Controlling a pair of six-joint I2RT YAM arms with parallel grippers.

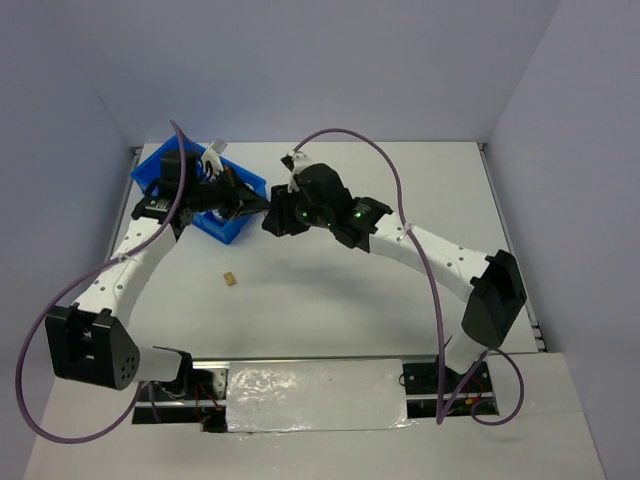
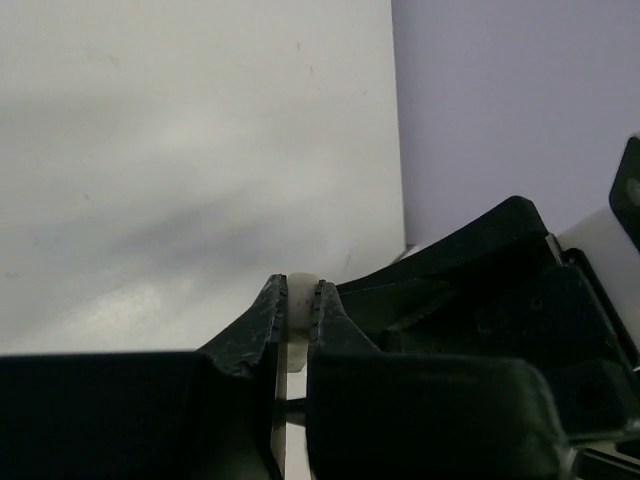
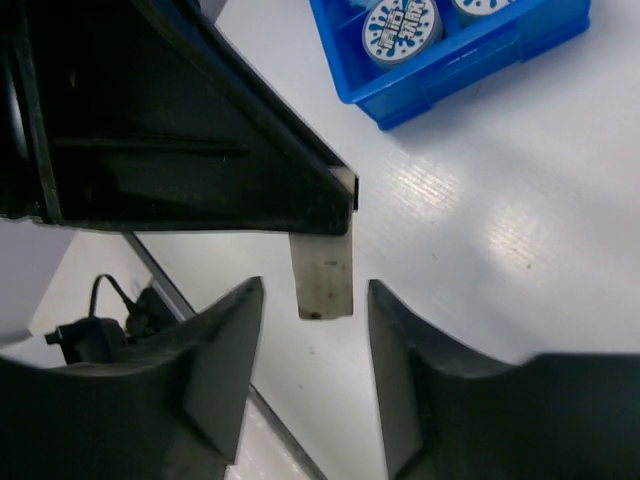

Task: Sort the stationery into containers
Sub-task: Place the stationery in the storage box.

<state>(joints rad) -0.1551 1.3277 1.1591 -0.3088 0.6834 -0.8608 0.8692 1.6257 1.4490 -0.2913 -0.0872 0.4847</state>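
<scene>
The left gripper (image 2: 299, 292) pinches the grey block (image 3: 322, 268) by one end, just right of the blue tray (image 3: 470, 60). The right gripper (image 3: 314, 292) stands slightly open around it. A brushing finger could knock it onto the table (image 1: 330, 290).

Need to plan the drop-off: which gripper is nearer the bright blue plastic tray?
Left. Left gripper hangs at the tray's right edge; right gripper is just beyond it.

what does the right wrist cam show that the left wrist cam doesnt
Only the right wrist: the blue tray with two round discs inside. Only the left wrist: both fingers pressing the grey block from either side. Both: that block, the left gripper shut on it, and the white table.
</scene>
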